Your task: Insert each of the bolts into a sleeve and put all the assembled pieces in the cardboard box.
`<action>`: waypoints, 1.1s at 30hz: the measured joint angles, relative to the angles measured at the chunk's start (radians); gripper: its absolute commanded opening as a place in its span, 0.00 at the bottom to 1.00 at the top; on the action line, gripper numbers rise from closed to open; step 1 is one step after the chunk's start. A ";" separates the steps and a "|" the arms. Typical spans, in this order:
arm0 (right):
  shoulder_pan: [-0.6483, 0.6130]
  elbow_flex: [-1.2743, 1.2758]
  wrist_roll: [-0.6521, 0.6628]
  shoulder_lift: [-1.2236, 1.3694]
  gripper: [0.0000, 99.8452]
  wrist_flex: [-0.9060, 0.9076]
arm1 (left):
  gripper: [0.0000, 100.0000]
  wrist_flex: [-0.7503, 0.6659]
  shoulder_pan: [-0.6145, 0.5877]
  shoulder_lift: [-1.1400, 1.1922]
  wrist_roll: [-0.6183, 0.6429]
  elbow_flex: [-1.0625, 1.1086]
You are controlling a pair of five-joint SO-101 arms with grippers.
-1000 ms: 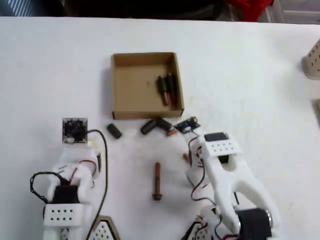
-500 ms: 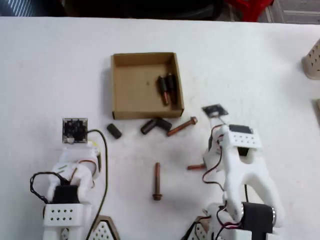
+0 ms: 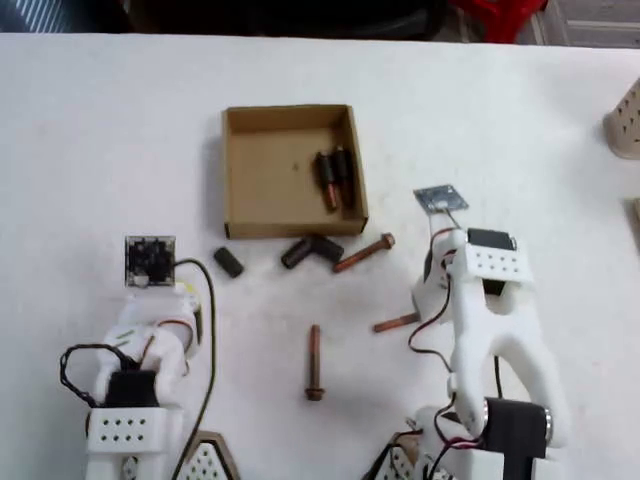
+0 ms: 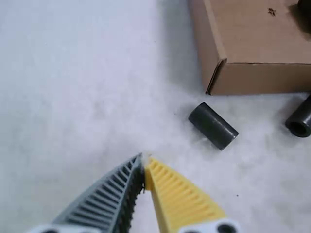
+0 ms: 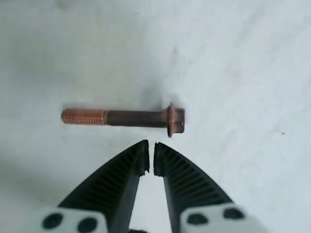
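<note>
The cardboard box (image 3: 270, 170) holds two assembled pieces (image 3: 335, 178) by its right wall. Three copper bolts lie loose: one (image 3: 363, 253) in front of the box, one (image 3: 314, 362) mid-table, one (image 3: 396, 323) beside the right arm (image 3: 485, 300). A dark sleeve (image 3: 229, 263) lies alone, and two more (image 3: 312, 250) touch in a V. My right gripper (image 5: 150, 158) is shut and empty, with a bolt (image 5: 124, 118) lying crosswise just past its tips. My left gripper (image 4: 144, 164) is shut and empty, a short way from the lone sleeve (image 4: 213, 126) and the box corner (image 4: 214, 77).
The left arm (image 3: 135, 380) sits at the near left with a black cable looping beside it. A perforated beige object (image 3: 625, 120) stands at the far right edge. Open white table lies left of the box and beyond it.
The right arm has swung to the right, away from the sleeves, uncovering the bolt in front of the box. The bolt beside it has tilted slightly. The left arm has not moved.
</note>
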 measured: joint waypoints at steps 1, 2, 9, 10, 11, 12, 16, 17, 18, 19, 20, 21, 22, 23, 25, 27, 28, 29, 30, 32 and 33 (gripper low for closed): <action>0.000 0.000 0.000 0.000 0.02 0.023 | 0.02 0.000 0.000 0.000 0.000 0.000; 0.000 0.003 0.000 -0.002 0.02 0.044 | 0.02 0.000 0.000 0.000 0.000 0.000; 0.055 0.060 0.029 -0.002 0.02 0.014 | 0.02 0.000 0.000 0.000 0.000 0.000; 0.063 0.066 0.035 -0.002 0.02 -0.005 | 0.02 0.000 0.000 0.000 0.000 0.000; 0.071 0.071 0.037 -0.002 0.02 -0.026 | 0.02 0.000 0.000 0.000 0.000 0.000; 0.074 0.074 0.040 -0.002 0.02 -0.051 | 0.02 0.000 0.000 0.000 0.000 0.000; 0.075 0.075 0.043 0.026 0.02 -0.137 | 0.02 0.000 0.000 0.000 0.000 0.000; 0.074 0.074 0.043 0.054 0.02 -0.152 | 0.02 0.000 0.000 0.000 0.000 0.000; 0.074 0.063 0.043 0.087 0.02 -0.163 | 0.02 0.000 0.000 0.000 0.000 0.000; 0.074 0.044 0.028 0.129 0.02 -0.170 | 0.02 0.000 0.000 0.000 0.000 0.000; 0.074 0.020 0.015 0.167 0.02 -0.175 | 0.02 0.000 0.000 0.000 0.000 0.000; 0.078 -0.006 0.003 0.203 0.02 -0.176 | 0.02 0.000 0.000 0.000 0.000 0.000; 0.081 -0.035 -0.006 0.238 0.02 -0.175 | 0.02 0.000 0.000 0.000 0.000 0.000; 0.081 -0.063 -0.014 0.269 0.02 -0.173 | 0.02 0.000 0.000 0.000 0.000 0.000; 0.080 -0.110 -0.018 0.315 0.02 -0.172 | 0.02 0.000 0.000 0.000 0.000 0.000; 0.075 -0.149 -0.032 0.334 0.02 -0.169 | 0.02 0.000 0.000 0.000 0.000 0.000; 0.071 -0.161 -0.046 0.336 0.02 -0.169 | 0.02 0.000 0.000 0.000 0.000 0.000; 0.063 -0.173 -0.061 0.338 0.02 -0.169 | 0.02 0.000 0.000 0.000 0.000 0.000; 0.049 -0.183 -0.074 0.338 0.02 -0.169 | 0.02 0.000 0.000 0.000 0.000 0.000; 0.018 -0.207 -0.092 0.339 0.02 -0.172 | 0.02 0.000 0.000 0.000 0.000 0.000; 0.000 -0.236 -0.100 0.339 0.02 -0.178 | 0.02 0.000 0.000 0.000 0.000 0.000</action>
